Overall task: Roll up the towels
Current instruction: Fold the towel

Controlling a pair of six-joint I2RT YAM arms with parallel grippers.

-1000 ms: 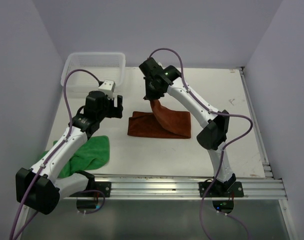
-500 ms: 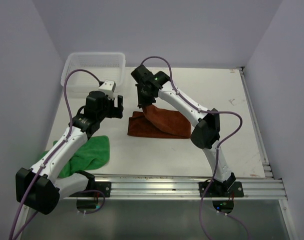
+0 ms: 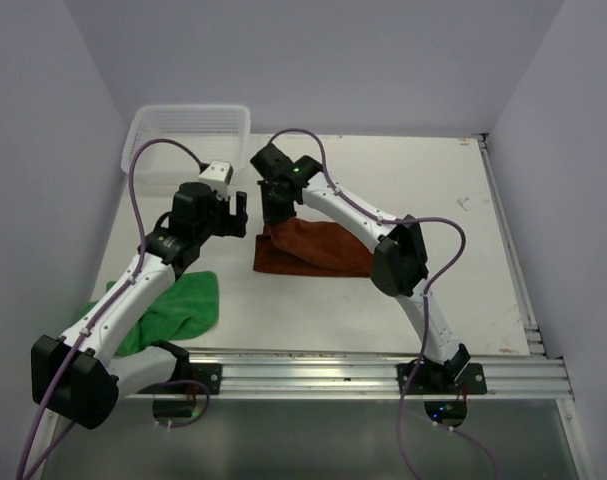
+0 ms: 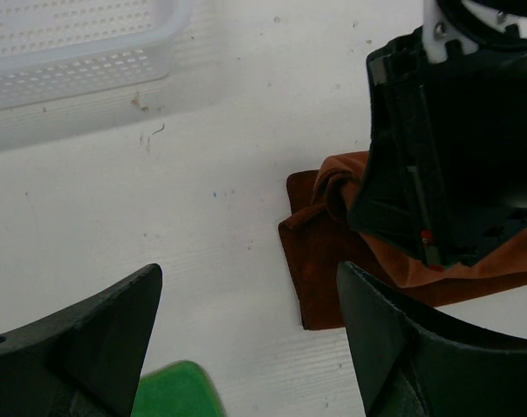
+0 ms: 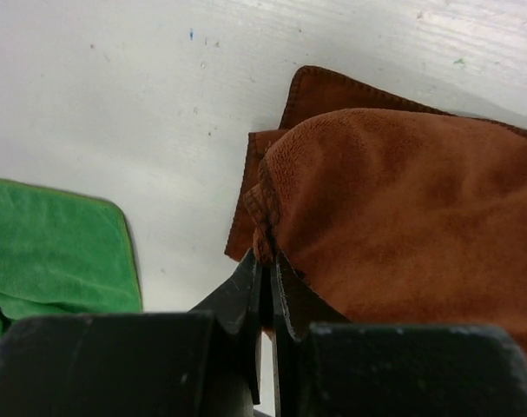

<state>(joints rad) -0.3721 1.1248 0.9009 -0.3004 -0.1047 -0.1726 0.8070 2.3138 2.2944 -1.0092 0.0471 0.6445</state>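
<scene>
Rolling barely begun. The right hand (image 5: 267, 268), clamped on a lifted edge of the rust-brown terry towel (image 3: 323, 250), works near-right of the white mesh basket (image 3: 188, 110). The left hand (image 4: 248, 287) hangs with fingers apart, empty. The bright green terry towel (image 3: 183, 305), well in front of the basket, is not yet rolled.

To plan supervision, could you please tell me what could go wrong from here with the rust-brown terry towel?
1. The right end effector pinches only a thin edge of the rust-brown terry towel; it may slip out and the lifted fold would flop.
2. The open left end effector hovers close beside the right one; a collision seems possible.
3. The lifted layer looks bunched, so the roll may come out crooked.
</scene>
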